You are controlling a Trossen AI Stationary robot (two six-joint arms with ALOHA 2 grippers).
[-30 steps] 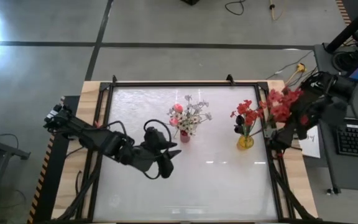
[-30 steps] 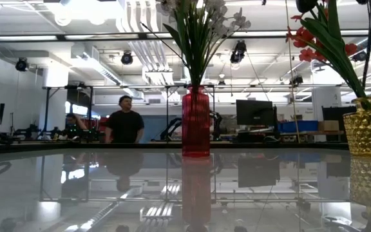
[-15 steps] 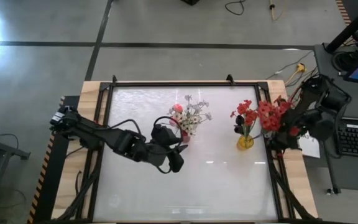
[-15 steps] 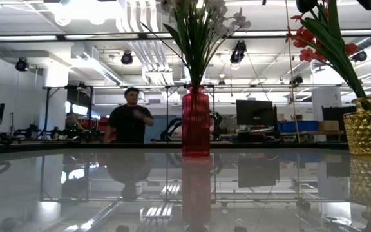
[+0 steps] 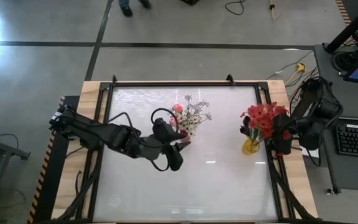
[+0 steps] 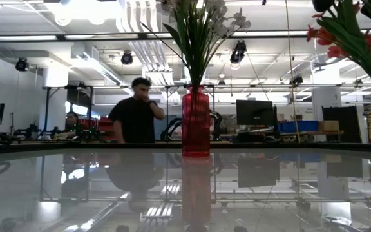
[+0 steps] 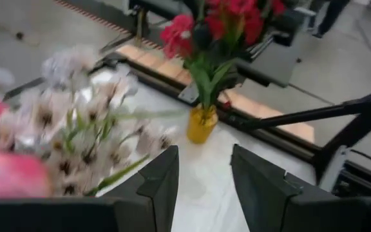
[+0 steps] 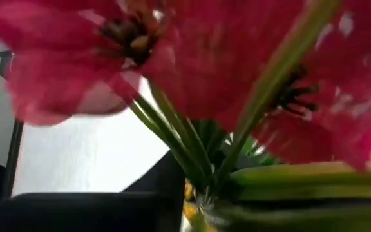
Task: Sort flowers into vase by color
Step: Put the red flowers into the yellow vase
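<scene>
Right gripper (image 5: 283, 138) sits at 3 o'clock of the table (image 5: 229, 186), hard against the red flowers (image 5: 263, 117) in the yellow vase (image 5: 250, 146); we cannot tell if it grips or has let go. Left gripper (image 7: 203, 177) is parted, empty, near the red vase (image 6: 195, 122) at 12 with white flowers (image 5: 194, 115) and a pink bud (image 5: 178, 108). We judge the stems light, springy and easily bent, so grab mid-stem, below the blooms.

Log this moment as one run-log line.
right gripper: at yellow vase, red flowers in | left gripper: open, beside red vase
</scene>
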